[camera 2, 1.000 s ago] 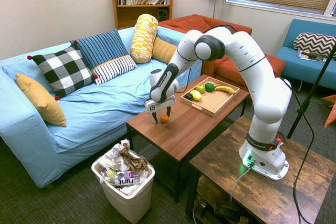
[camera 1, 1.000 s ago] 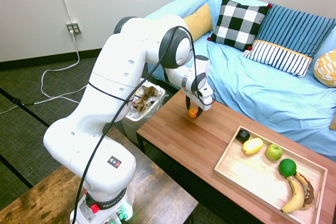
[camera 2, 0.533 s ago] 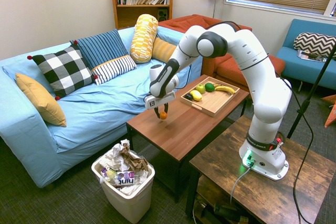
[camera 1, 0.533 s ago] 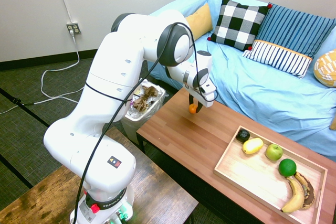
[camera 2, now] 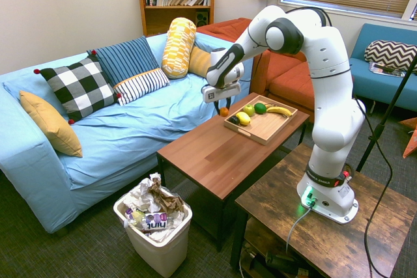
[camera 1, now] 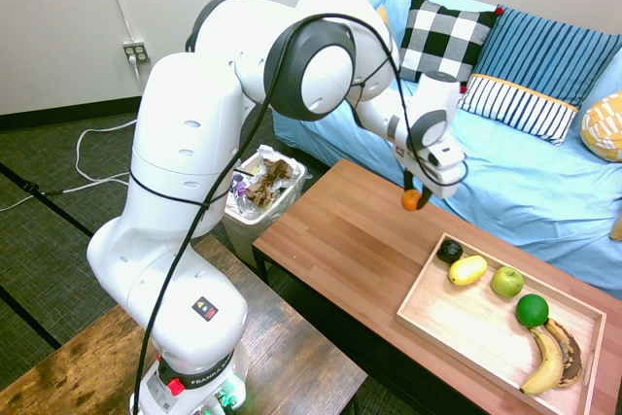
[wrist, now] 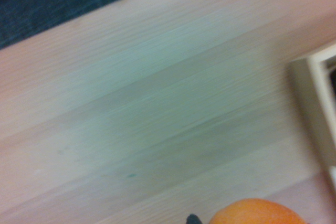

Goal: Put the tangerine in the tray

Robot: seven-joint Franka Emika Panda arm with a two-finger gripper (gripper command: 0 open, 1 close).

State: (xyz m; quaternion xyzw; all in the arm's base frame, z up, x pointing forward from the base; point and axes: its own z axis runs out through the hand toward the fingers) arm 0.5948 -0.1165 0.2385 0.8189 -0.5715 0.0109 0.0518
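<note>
- Carrying tangerine [camera 1: 411, 200] pinched between fingers of gripper [camera 1: 418, 193], above the coffee table [camera 1: 335, 235], near its sofa-side edge, short of the wooden tray [camera 1: 425, 336].
- Keep clear of the rim on approach.
- Aim for bare floor toward the tray's table-front edge, away from yellow lemon [camera 1: 467, 270].
- Lower gently before release; could roll.

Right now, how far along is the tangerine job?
Done: the tangerine is picked up, gripped by the gripper.
In hand: it hangs outside the tray, near the corner with the dark fruit.
Left: bring it over the tray, lower it inside the rim and let go.
</note>
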